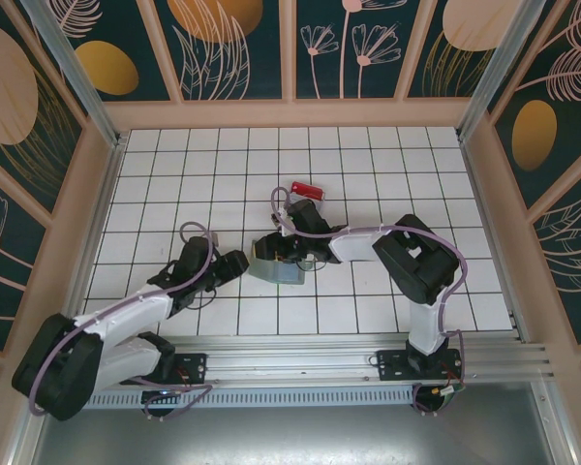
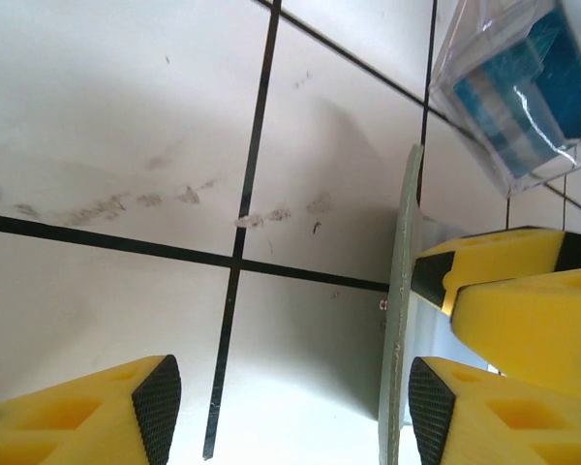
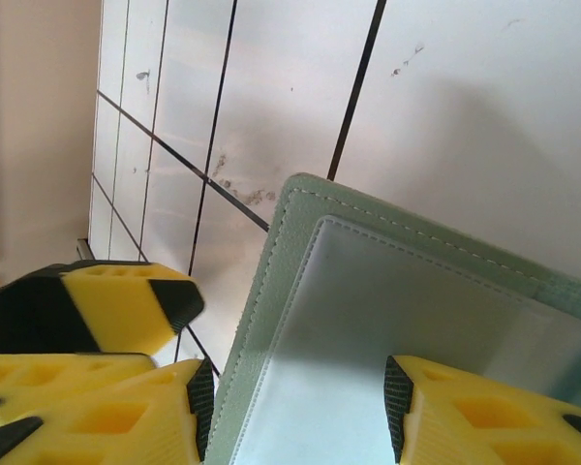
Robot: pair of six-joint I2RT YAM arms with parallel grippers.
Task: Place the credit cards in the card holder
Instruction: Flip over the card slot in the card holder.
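The grey-green card holder point(image 1: 271, 266) lies open at mid table. My right gripper point(image 1: 292, 250) hangs over it. In the right wrist view its jaws point(image 3: 298, 407) stand apart above the card holder's point(image 3: 290, 242) clear inner pocket, gripping nothing. My left gripper point(image 1: 234, 263) is just left of the holder, open point(image 2: 292, 407). A thin edge of the holder point(image 2: 401, 291) stands just inside its right finger point(image 2: 431, 407). Blue credit cards point(image 2: 537, 82) sit in a clear tray beyond. One red credit card point(image 1: 308, 189) lies farther back.
The clear plastic tray point(image 2: 465, 48) is close behind the holder. My right gripper's yellow fingers point(image 2: 508, 291) crowd the right side of the left wrist view. Wooden walls point(image 1: 290, 114) fence the white gridded table point(image 1: 174, 174), and a metal rail point(image 1: 320, 354) runs along its near edge.
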